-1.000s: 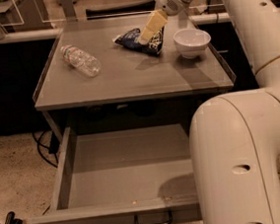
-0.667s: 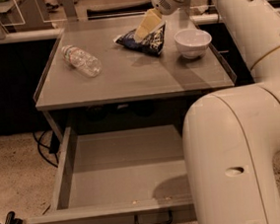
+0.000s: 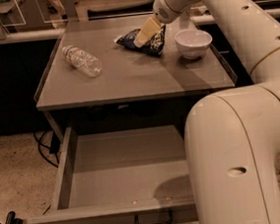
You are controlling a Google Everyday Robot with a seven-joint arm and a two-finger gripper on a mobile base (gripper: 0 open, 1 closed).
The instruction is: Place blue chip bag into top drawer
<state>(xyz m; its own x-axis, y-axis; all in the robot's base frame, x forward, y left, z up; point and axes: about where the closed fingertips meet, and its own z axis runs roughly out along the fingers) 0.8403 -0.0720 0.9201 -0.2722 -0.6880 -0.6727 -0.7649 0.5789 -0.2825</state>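
Observation:
The blue chip bag (image 3: 157, 42) lies wrinkled on the back of the grey table (image 3: 137, 79), just left of the white bowl (image 3: 193, 43). My gripper (image 3: 145, 33) reaches down from the upper right and hangs above the bag's middle, covering part of it. The top drawer (image 3: 115, 219) is pulled out wide below the table's front edge. Its grey inside is bare and its dark loop handle (image 3: 153, 221) shows at the bottom. My white arm fills the right side and hides the drawer's right end.
A clear plastic water bottle (image 3: 81, 61) lies on its side on the table's left part. Black cables (image 3: 46, 145) run over the speckled floor at the left. A counter edge (image 3: 19, 36) runs behind the table.
My gripper has moved a little left and down above the blue chip bag. The bag, bottle, bowl and drawer have stayed where they were.

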